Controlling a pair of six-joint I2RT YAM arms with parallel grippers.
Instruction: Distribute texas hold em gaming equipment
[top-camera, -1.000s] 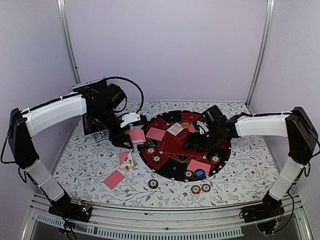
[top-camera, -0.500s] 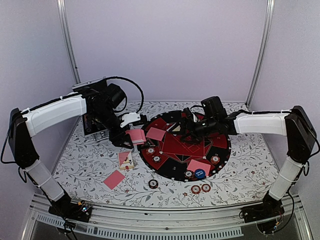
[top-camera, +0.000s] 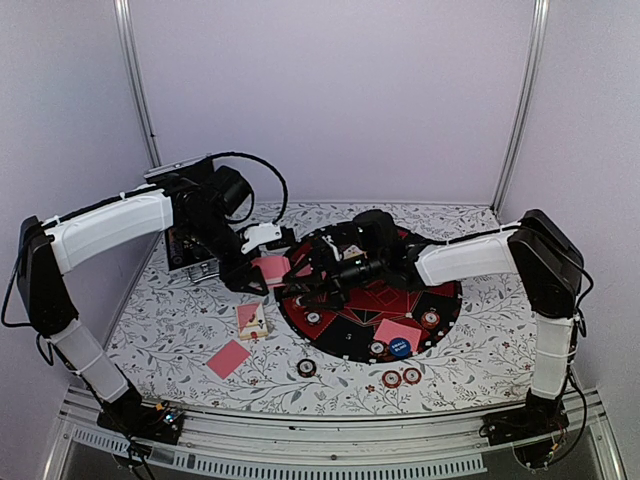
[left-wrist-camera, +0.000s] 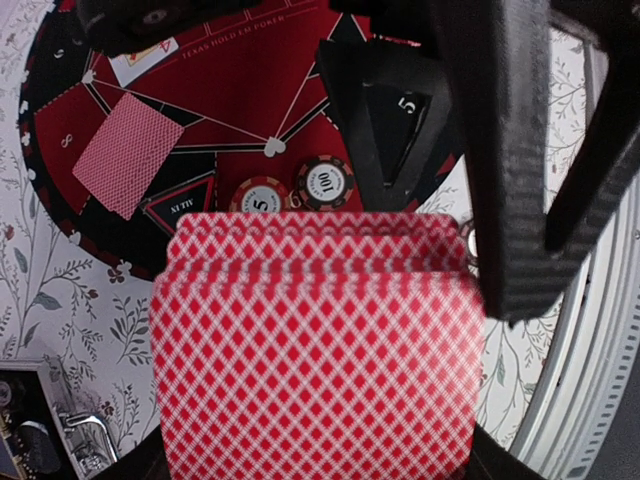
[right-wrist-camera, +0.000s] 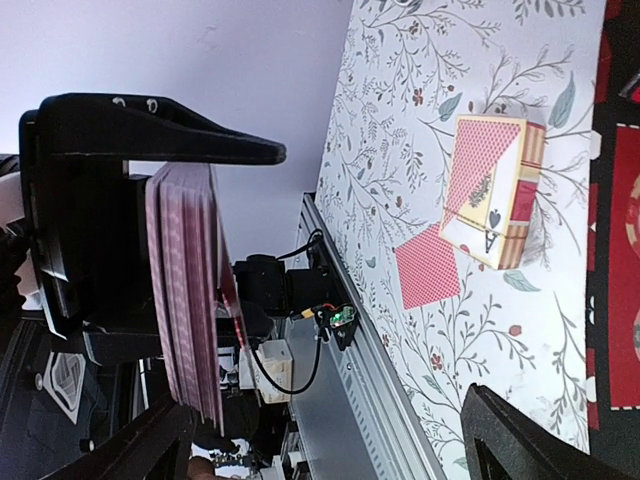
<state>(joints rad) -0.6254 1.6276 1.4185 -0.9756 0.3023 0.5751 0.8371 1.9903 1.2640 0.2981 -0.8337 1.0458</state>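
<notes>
My left pincer is squeezed tight on the fat pack of pink-backed cards, holding it up by the left edge of the round poker mat. My right pincer is spread wide close by the pack, with nothing in it. One face-down card lies on the mat by the blue button disc, another card lies on the flowery table, and poker chips sit on the mat and near it. I think the job is only partly done, since most of the pack is not dealt yet.
</notes>
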